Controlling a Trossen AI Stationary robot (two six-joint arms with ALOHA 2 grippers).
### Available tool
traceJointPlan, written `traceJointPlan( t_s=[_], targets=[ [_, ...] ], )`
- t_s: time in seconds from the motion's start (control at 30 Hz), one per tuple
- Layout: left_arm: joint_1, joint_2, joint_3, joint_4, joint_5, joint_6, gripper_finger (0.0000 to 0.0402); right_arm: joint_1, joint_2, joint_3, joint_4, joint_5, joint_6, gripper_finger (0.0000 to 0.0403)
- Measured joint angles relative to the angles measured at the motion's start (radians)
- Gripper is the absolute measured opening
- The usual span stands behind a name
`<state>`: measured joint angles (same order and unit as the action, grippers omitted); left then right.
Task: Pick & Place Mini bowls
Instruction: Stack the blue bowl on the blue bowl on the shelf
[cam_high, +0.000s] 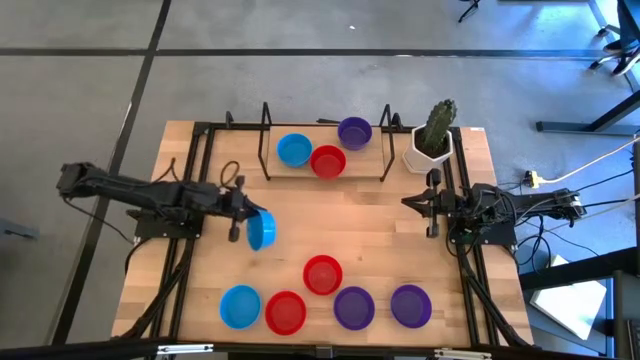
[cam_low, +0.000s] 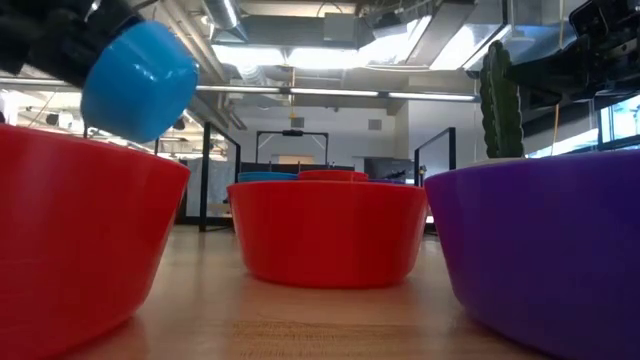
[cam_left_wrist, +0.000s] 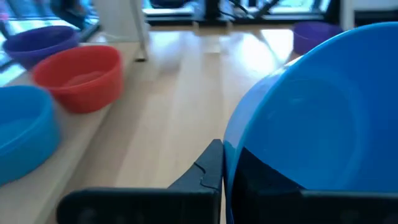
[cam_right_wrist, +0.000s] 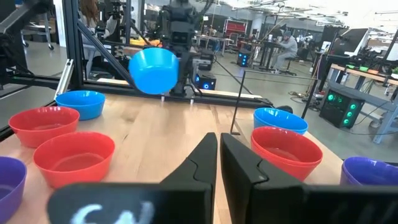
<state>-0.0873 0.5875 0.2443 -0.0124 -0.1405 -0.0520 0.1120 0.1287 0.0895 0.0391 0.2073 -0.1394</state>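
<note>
While the right tool is waiting with its fingers pressed together at the right side of the worktop, just in front of the white cactus pot, the left tool is clamping the rim of a blue mini bowl and holding it tilted on its side above the wood, left of centre. Three more bowls, blue, red and purple, are sitting close together inside the black rack at the far edge. Five others are resting near the front edge: a blue one, two red ones and two purple ones.
</note>
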Motion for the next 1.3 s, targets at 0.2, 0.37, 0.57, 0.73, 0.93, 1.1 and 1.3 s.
traceJointPlan(
  t_s=[0.2, 0.37, 0.57, 0.73, 0.93, 1.1, 1.3],
  targets=[
    [0.064, -0.121, -0.114, 0.059, 0.055, -0.005, 0.0003, 0.000, 0.000, 0.000, 0.000, 0.000, 0.001, 0.0023],
    [0.101, -0.173, -0.172, 0.098, 0.080, -0.006, 0.0003, 0.000, 0.000, 0.000, 0.000, 0.000, 0.000, 0.0023],
    [0.136, -0.184, -0.174, 0.101, 0.118, -0.005, 0.0003, 0.000, 0.000, 0.000, 0.000, 0.000, 0.009, 0.0023],
    [0.144, -0.179, -0.158, 0.306, 0.165, -0.029, 0.0003, 0.000, 0.000, 0.000, 0.000, 0.001, 0.005, 0.0023],
    [0.175, -0.092, 0.126, 0.141, 0.036, 0.068, 0.0003, 0.000, 0.000, 0.000, 0.002, 0.001, 0.001, 0.0023],
    [0.219, 0.101, 0.469, -0.084, -0.067, 0.178, 0.0003, 0.000, 0.000, 0.000, 0.001, 0.001, 0.000, 0.0023],
    [0.356, 0.419, 0.896, -0.451, -0.198, 0.247, 0.0003, 0.000, 0.000, 0.000, 0.000, 0.001, 0.000, 0.0023]
  ],
)
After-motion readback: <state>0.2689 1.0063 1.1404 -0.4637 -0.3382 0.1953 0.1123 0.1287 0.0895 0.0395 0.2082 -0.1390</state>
